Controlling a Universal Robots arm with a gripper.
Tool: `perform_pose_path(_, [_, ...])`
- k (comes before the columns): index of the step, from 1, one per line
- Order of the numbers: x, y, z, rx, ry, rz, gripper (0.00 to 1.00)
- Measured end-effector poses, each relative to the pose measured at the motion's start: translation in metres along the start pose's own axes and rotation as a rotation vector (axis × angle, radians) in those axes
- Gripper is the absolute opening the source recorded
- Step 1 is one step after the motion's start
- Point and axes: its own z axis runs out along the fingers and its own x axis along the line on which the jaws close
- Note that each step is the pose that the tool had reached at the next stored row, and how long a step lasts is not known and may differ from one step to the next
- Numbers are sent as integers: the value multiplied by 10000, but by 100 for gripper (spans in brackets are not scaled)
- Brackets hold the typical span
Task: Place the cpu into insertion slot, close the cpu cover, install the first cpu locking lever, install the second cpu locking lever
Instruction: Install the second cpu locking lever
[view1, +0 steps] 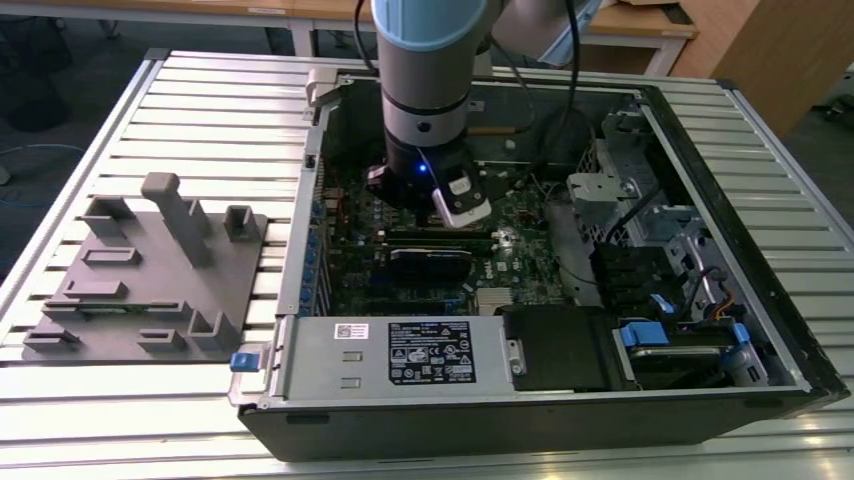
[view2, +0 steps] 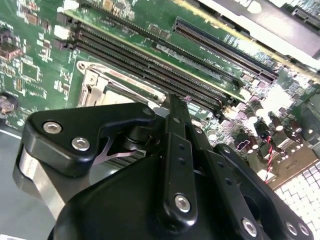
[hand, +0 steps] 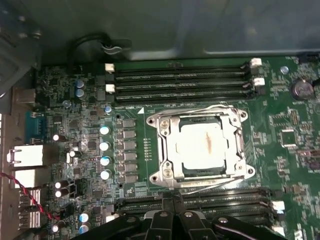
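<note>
In the first wrist view the cpu (hand: 202, 145), a pale square chip with a brownish smear, lies in the insertion slot (hand: 200, 146) on the green board. The cpu cover (hand: 165, 145), a silvery frame, lies flat around it. Thin wire levers run along two opposite sides of the cover (hand: 200, 109) (hand: 212, 185). My gripper (hand: 174, 216) hovers beside the slot over the black memory slots, fingers together with nothing between them. In the second wrist view the gripper (view2: 172, 105) stands just off the slot's metal rim (view2: 97, 85). The exterior view has the gripper (view1: 447, 215) low inside the computer case.
The open case (view1: 747, 200) walls in the board. A white-labelled power supply box (view1: 400, 352) sits at its front, drive bays and cables (view1: 641, 230) at the exterior view's right. A grey fixture plate (view1: 147, 290) lies on the slatted table at the exterior view's left.
</note>
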Motion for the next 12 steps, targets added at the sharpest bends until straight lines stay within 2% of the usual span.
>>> perform_pose_path(2, [4,-2,8,-98,28,-132,10])
perform_pose_path(8, [5,-3,14,-109,38,-191,10])
perform_pose_path(12, [22,-11,56,-118,39,-189,10])
